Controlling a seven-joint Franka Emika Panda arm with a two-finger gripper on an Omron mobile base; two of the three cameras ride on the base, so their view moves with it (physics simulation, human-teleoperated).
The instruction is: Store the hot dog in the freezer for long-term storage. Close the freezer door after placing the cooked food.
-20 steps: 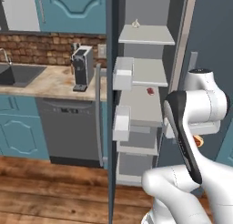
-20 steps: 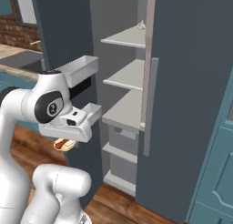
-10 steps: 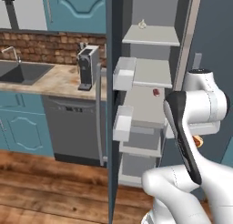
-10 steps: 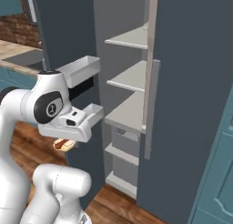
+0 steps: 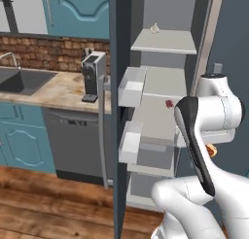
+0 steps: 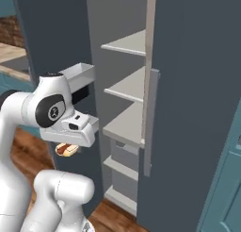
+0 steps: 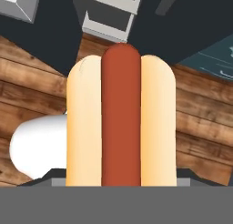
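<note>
The one hot dog (image 7: 120, 118) sits clamped in the claw (image 6: 67, 150), low beside the robot and outside the open freezer (image 5: 163, 87); the fingertips are hidden behind the bun. The freezer door (image 5: 119, 111) stands open with two white bins. Two small items lie on the shelves, too small to identify.

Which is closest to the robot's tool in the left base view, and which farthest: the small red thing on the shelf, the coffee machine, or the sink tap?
1. Small red thing, on the freezer shelf just left of the tool.
2. Coffee machine, on the counter further left.
3. Sink tap, far left.
</note>
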